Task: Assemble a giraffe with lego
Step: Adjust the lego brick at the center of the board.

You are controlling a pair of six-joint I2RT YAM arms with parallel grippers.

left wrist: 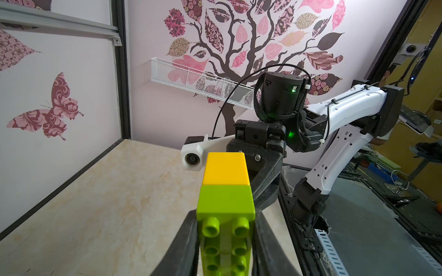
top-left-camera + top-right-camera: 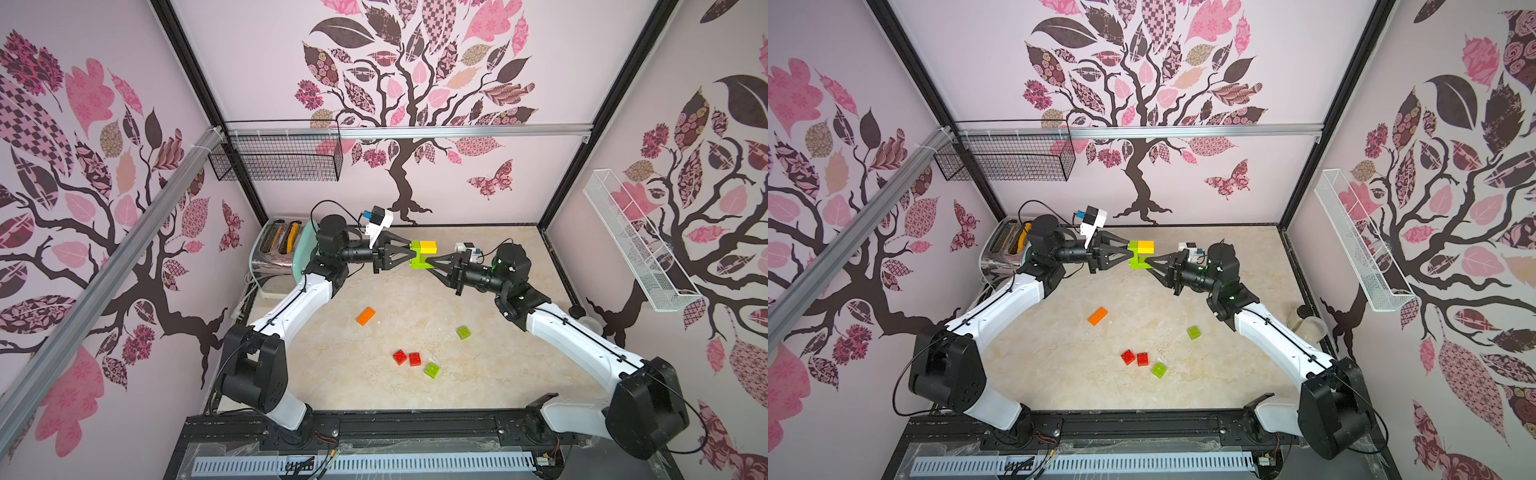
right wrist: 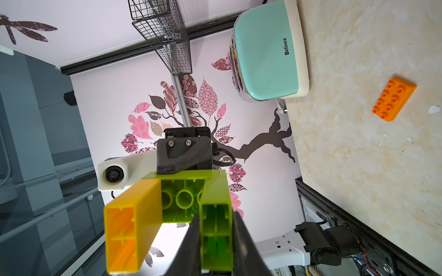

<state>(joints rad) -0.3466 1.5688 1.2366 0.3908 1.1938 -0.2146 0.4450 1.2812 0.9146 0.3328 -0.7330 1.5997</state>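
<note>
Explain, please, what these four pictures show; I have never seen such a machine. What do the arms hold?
These are two robot arms at a table, each ending in a two-fingered gripper. Two pictures look down from one camera head above; the other two come from cameras on the wrists. The left gripper is shut on the long green brick of a half-built giraffe, which has a yellow leg and a green leg. The fingers of the right gripper flank the green leg; whether they press it is unclear. Loose on the table lie an orange brick, two red bricks and two small green bricks. A toaster stands in a far corner.
</note>
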